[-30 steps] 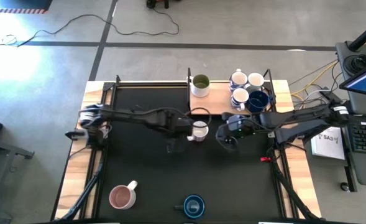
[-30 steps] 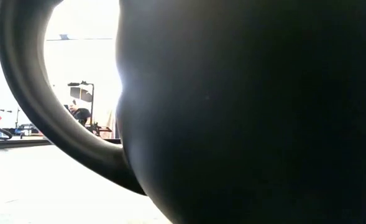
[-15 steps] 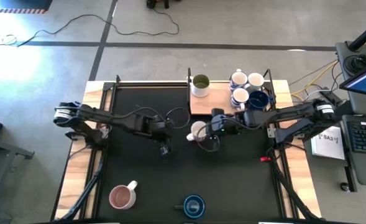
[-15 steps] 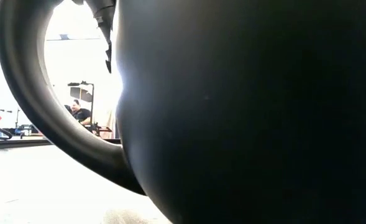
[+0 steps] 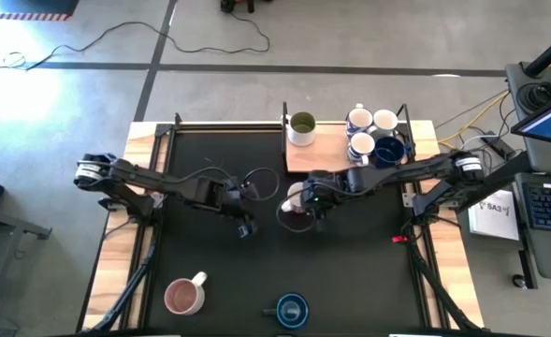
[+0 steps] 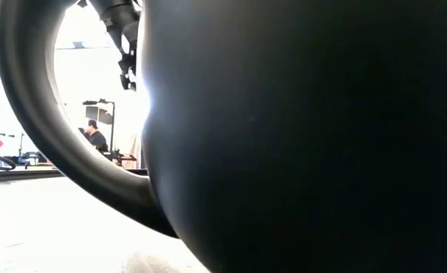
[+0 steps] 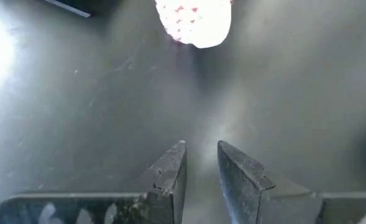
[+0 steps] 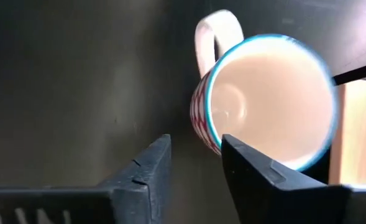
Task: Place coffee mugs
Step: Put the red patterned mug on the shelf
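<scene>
1. A light wooden board point(image 5: 329, 157) lies at the far edge of the black table mat point(image 5: 210, 262). On it stand five round ceramic mugs: one white mug with a green inside point(image 5: 301, 127) alone at the board's left end, and a tight group of four white and dark blue mugs point(image 5: 372, 136) at its right end.
2. The right gripper point(image 5: 310, 208) reaches to the middle of the mat and is at a small white mug with a red pattern and a blue rim point(image 8: 263, 102). This mug stands upright on the mat, just beside the near edge of the board.
3. In the right wrist view the two dark fingers point(image 8: 146, 169) stand apart, and the mug's wall is next to the gap between them. They do not clamp it, so I judge the mug is not yet grasped.
4. The left gripper point(image 7: 199, 180) hovers over bare mat, left of this mug. Its fingers are a little apart and hold nothing.
5. Two more mugs wait at the near edge of the mat: a pink mug with a white handle point(image 5: 184, 296) and a dark blue mug point(image 5: 292, 310).
6. My judgement: five mugs are placed and three are left, so the task is more than half done.
</scene>
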Controlling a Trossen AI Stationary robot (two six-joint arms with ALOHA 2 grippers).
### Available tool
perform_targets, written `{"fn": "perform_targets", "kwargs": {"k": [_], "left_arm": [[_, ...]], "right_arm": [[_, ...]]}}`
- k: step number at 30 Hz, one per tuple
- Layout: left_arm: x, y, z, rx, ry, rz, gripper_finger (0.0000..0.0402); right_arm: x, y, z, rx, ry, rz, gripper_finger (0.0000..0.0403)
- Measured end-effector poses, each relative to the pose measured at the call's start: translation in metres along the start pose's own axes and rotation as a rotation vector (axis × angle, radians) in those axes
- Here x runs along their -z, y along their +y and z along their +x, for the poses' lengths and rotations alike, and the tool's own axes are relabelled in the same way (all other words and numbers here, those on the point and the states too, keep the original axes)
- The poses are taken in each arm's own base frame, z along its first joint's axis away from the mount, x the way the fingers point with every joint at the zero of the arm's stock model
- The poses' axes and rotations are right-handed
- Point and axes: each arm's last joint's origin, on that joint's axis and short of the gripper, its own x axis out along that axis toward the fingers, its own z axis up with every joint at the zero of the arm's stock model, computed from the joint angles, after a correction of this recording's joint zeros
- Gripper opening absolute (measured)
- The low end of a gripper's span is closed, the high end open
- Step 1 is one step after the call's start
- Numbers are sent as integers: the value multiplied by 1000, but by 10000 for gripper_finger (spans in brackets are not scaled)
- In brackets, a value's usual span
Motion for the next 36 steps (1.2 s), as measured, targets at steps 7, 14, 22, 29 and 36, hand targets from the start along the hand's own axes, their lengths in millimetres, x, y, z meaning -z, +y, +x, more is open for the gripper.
{"fn": "perform_targets", "kwargs": {"k": [7, 14, 22, 29, 36], "left_arm": [[10, 3, -12, -45, -29, 5, 71], [21, 8, -11, -39, -57, -19, 71], [24, 10, -12, -38, -59, -18, 71], [24, 10, -12, -37, -59, -15, 71], [24, 10, -13, -36, -62, -8, 71]], "right_arm": [[-4, -2, 14, 45, 50, -53, 146], [-6, -5, 15, 73, 54, -122, 128], [-5, -5, 23, 66, 86, -189, 93], [-5, -6, 21, 56, 79, -187, 41], [-3, -4, 21, 14, 90, -137, 12]]}}
